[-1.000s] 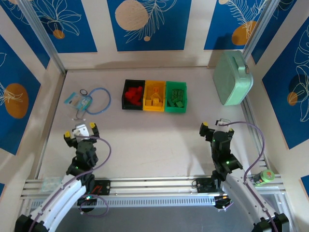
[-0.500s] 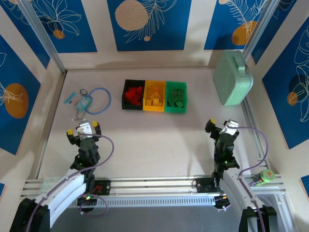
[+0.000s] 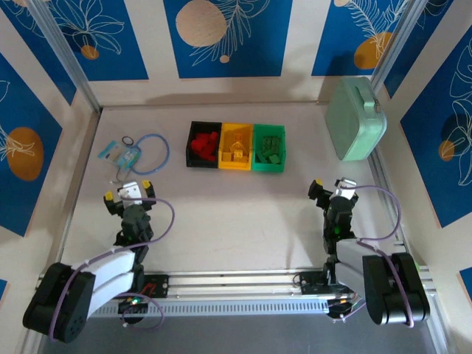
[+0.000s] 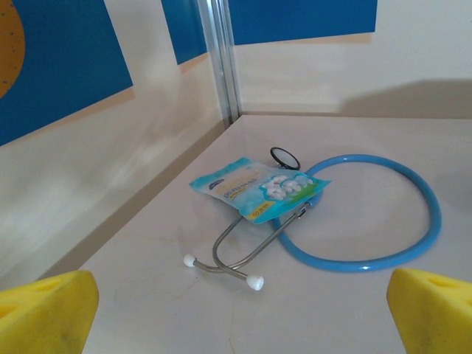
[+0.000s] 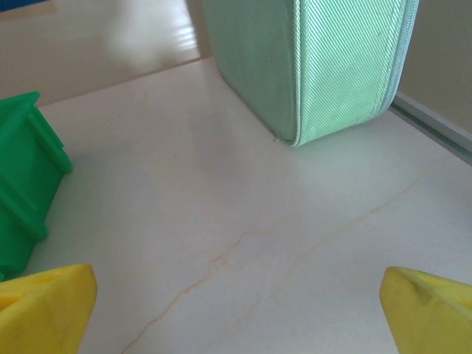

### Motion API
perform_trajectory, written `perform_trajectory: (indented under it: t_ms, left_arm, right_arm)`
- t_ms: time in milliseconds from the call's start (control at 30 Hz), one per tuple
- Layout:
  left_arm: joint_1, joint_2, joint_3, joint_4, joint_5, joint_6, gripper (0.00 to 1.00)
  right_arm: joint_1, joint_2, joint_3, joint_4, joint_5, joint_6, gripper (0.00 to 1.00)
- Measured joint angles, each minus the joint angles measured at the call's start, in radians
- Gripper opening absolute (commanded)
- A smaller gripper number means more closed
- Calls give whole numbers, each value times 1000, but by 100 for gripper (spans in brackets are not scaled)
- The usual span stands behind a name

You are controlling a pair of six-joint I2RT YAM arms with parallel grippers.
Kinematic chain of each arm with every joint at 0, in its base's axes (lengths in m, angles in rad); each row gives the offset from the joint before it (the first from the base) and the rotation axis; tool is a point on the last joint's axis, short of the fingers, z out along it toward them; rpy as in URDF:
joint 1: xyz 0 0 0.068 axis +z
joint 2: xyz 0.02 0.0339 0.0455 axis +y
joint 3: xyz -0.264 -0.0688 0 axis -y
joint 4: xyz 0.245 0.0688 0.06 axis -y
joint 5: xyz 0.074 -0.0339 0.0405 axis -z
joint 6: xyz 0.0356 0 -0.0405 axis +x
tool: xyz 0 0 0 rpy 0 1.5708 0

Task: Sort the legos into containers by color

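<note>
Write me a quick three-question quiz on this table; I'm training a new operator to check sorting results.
1. True or false: the red legos lie in the black bin.
2. The green bin stands nearest to: A the mint case, B the stethoscope, C the packet.
3. Fill in: the middle bin holds ____ legos.
Key: 1 true; 2 A; 3 yellow.
</note>
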Motion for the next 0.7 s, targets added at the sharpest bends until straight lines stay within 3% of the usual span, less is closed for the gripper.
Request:
perform_trajectory:
  t_ms: [200,333,400,700]
  left_arm:
    - [39,174,0,182,50,0,100]
    - [51,298,0,291,76,1,100]
    - [54,318,0,319,86,0,100]
    - [87,342,1,381,154,-12,100]
  right_arm:
    - [0,124,6,144,-18,-18,99]
    - [0,297,28,286,-24,-32,99]
    - [21,369,55,319,-19,-56,99]
    - [114,430,148,386,-71,-208,99]
